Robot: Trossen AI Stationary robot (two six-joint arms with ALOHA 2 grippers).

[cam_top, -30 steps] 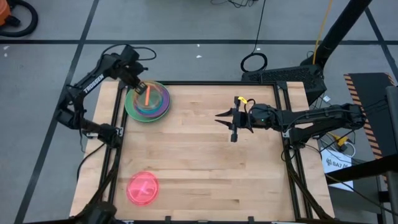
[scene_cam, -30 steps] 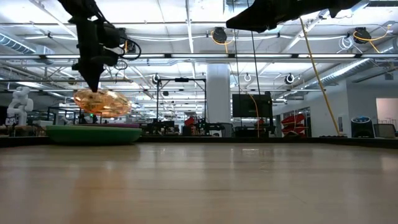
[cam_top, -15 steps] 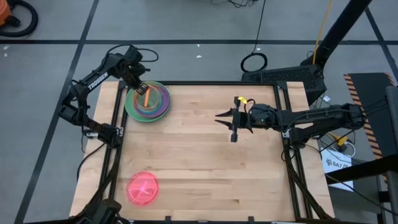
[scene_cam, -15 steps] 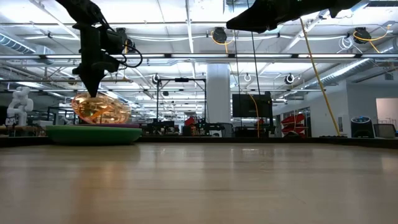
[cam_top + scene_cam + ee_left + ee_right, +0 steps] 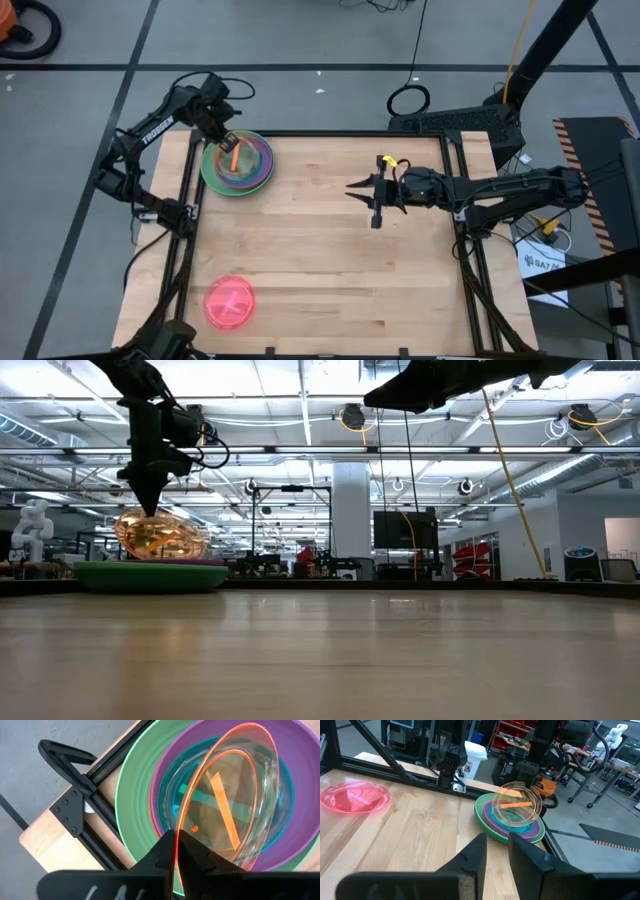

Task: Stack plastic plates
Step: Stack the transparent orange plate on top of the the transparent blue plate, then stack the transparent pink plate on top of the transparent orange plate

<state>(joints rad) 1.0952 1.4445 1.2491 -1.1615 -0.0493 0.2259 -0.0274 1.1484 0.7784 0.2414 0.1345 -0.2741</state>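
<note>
Fingers of the left gripper [image 5: 176, 851] are pinched on the rim of the translucent orange plate [image 5: 230, 802], which hangs tilted above the stack [image 5: 237, 163] at the far left corner of the table [image 5: 330, 250]. In the stack I can see a light green plate [image 5: 135, 795] at the bottom, a purple plate [image 5: 172, 770] in it, and a teal plate [image 5: 175, 807] on top; whether more plates lie under them I cannot tell. The lower edge of the orange plate seems very near the teal one or already touching it.

The step in hand looks like placing this plate on the stack. The next move probably calls for lowering the plate flat, centred in the teal one, then releasing the rim.

The pink plate [image 5: 230, 302] lies alone at the near left corner and probably comes after. The right gripper [image 5: 374, 195] waits over the middle of the table with its fingers only slightly apart, holding nothing.
</note>
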